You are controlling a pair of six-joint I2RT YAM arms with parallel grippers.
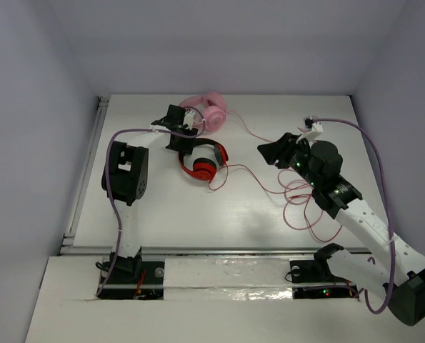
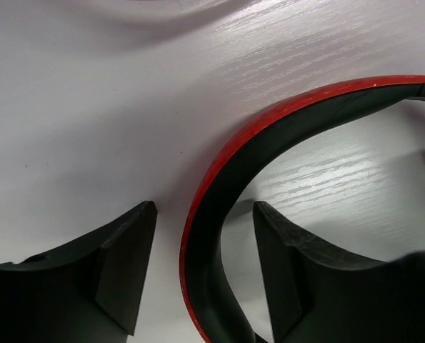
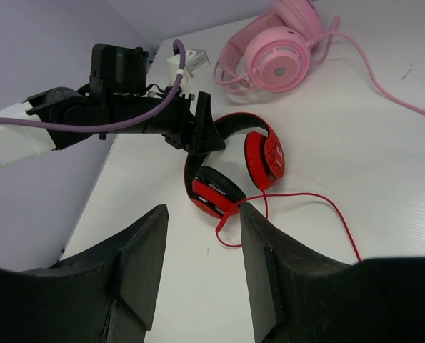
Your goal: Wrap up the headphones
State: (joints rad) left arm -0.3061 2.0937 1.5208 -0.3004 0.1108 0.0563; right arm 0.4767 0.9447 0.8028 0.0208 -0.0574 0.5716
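white table with one red headphones, one pink headphones

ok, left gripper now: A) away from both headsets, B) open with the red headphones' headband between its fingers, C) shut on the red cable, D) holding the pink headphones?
B: in the left wrist view the headband of the red headphones passes between the left gripper's spread fingers, with a gap on each side.

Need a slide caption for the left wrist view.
Left tool open astride the headband of the headphones, a gap on either side, white table beneath.
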